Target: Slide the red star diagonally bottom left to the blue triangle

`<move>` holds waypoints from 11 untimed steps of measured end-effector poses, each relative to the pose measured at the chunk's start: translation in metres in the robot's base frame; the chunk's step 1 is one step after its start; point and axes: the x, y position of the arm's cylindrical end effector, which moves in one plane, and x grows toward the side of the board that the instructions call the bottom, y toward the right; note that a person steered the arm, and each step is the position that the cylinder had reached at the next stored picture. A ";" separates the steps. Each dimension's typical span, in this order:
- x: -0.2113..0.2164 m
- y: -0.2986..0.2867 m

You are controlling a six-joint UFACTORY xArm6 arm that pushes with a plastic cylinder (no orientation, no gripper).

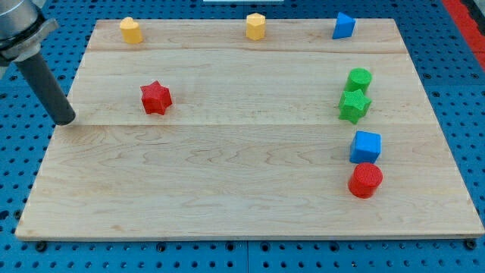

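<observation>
Nearest you, the red cylinder (365,180) is touching the blue cube (365,145); my tip (65,119), having no hand, is sitting left of the red star (156,98); the blue triangle (343,26) is lying top right.

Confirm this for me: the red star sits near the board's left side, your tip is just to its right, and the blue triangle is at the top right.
Not quite. The camera view shows my tip to the left of the red star, at the wooden board's left edge, with a gap between them. The rest holds: the red star sits near the left side, and the blue triangle is at the top right.
</observation>
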 end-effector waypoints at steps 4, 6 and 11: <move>-0.061 0.148; -0.072 0.238; -0.099 0.292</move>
